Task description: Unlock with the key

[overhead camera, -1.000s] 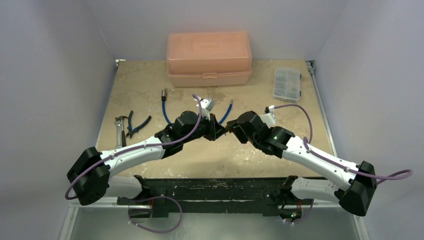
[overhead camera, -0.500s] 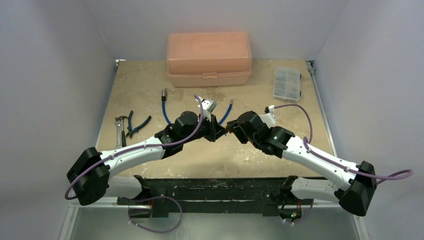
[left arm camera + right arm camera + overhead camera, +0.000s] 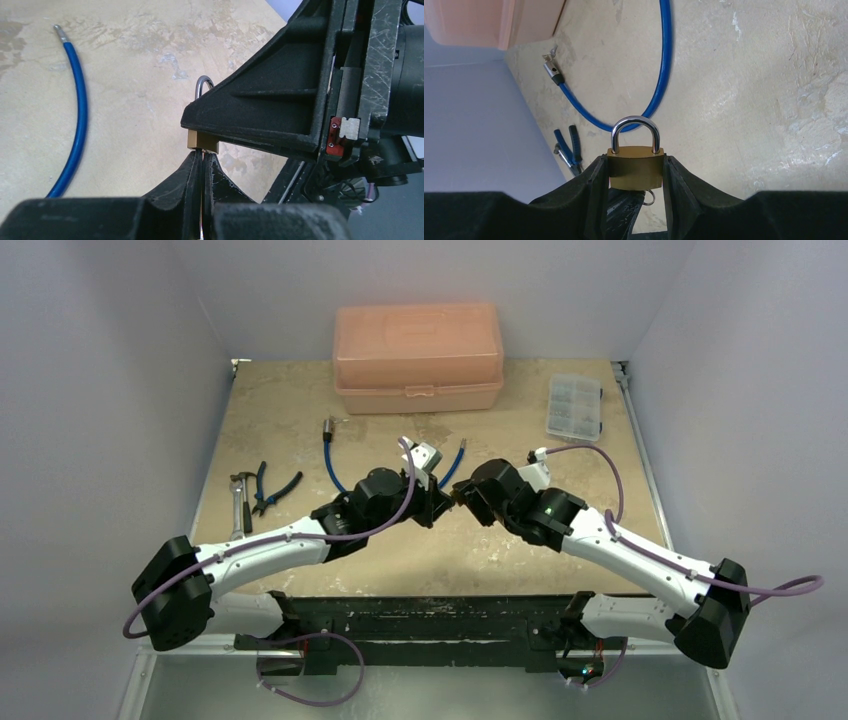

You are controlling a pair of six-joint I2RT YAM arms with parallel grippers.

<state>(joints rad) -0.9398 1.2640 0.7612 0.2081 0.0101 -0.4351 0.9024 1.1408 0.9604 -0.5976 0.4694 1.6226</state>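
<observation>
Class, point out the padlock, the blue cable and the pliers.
padlock (image 3: 635,169), right wrist view, on its brass body.
blue cable (image 3: 666,65), right wrist view, on its blue sheath.
pliers (image 3: 575,144), right wrist view, on a blue handle.

Both arms were stretched forward and inward, meeting tip to tip near the middle. The left arm (image 3: 265,550) slanted low from its base up to the right, wrist turned toward its partner. The right arm (image 3: 620,550) mirrored it, slanting up to the left. The left gripper (image 3: 202,159) had its fingers (image 3: 190,175) pressed together, tips pinching the key (image 3: 650,199). The right gripper (image 3: 635,175) stood partly spread, its fingers (image 3: 596,185) clamped on either side of the padlock (image 3: 635,167). The two grippers' tips sat just beside each other.
</observation>
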